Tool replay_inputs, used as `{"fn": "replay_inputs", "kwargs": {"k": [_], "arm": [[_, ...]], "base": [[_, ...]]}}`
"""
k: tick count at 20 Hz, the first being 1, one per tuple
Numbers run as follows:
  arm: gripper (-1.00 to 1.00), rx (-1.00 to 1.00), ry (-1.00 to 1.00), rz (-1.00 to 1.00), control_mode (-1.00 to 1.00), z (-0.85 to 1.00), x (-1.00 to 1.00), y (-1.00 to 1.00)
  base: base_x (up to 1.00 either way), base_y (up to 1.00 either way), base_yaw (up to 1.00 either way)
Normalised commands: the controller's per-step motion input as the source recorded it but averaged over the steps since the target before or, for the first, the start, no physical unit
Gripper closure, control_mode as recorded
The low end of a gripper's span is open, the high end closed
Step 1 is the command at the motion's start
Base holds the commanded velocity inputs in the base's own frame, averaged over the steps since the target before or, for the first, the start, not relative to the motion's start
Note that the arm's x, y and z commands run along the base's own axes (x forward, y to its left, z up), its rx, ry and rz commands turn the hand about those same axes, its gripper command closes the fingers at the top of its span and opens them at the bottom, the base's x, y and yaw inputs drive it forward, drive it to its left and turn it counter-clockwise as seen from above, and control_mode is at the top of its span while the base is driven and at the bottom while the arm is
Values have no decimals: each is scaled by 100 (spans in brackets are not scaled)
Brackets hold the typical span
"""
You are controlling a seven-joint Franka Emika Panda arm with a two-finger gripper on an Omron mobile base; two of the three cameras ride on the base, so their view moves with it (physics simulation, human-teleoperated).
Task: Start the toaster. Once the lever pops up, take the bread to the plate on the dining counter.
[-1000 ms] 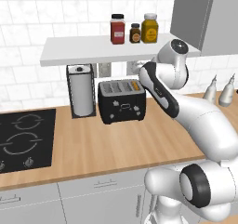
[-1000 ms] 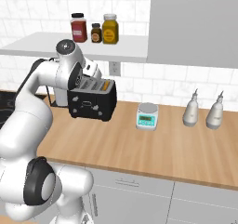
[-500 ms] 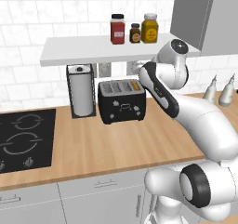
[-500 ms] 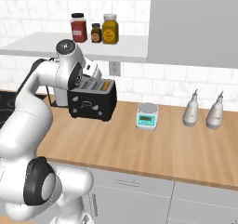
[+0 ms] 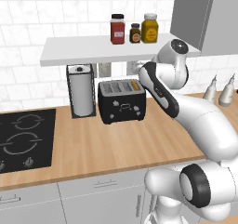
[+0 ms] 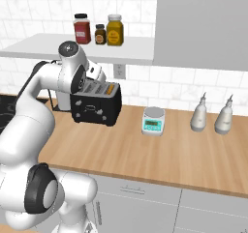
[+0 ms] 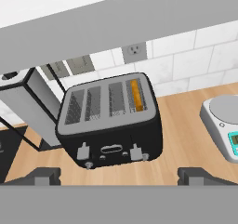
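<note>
1. White tiled wall and a light wooden surface (image 5: pixel 107 144) form the setting; a grey shelf (image 5: pixel 93 49) is fixed to the wall, with the pincer (image 7: pixel 119 176) held in front of it.
2. The pincer is seen spread wide in the hand view, its two dark tips apart and nothing held between them.
3. Directly ahead of and below the pincer the toaster (image 7: pixel 111 121) is found, standing on the surface with its front turned toward the pincer.
4. The bread (image 7: pixel 135 94) is seated in the slot at the toaster's end nearest the scale, with only its golden edge shown.
5. Two levers are seen on the toaster's front; whether either has been pressed cannot be told. It is judged that the task is at its start: the toasting and the carrying to the plate are left.
6. Beyond the toaster on one side a paper-towel holder (image 5: pixel 80 90) is placed; on the other, a small scale (image 6: pixel 153 121) and two bottles (image 6: pixel 213 115).
7. Three jars (image 5: pixel 134 29) are kept on the shelf above, and a hob (image 5: pixel 23 139) is set just past the paper-towel holder.
</note>
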Motion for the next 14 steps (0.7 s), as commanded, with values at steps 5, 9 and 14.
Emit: {"fn": "replay_inputs", "kwargs": {"k": [5,9,14], "arm": [[-100,0,0,0,-100,0,0,0],[-100,0,0,0,-100,0,0,0],[-100,0,0,0,-100,0,0,0]], "base": [[0,0,0],[0,0,0],[0,0,0]]}}
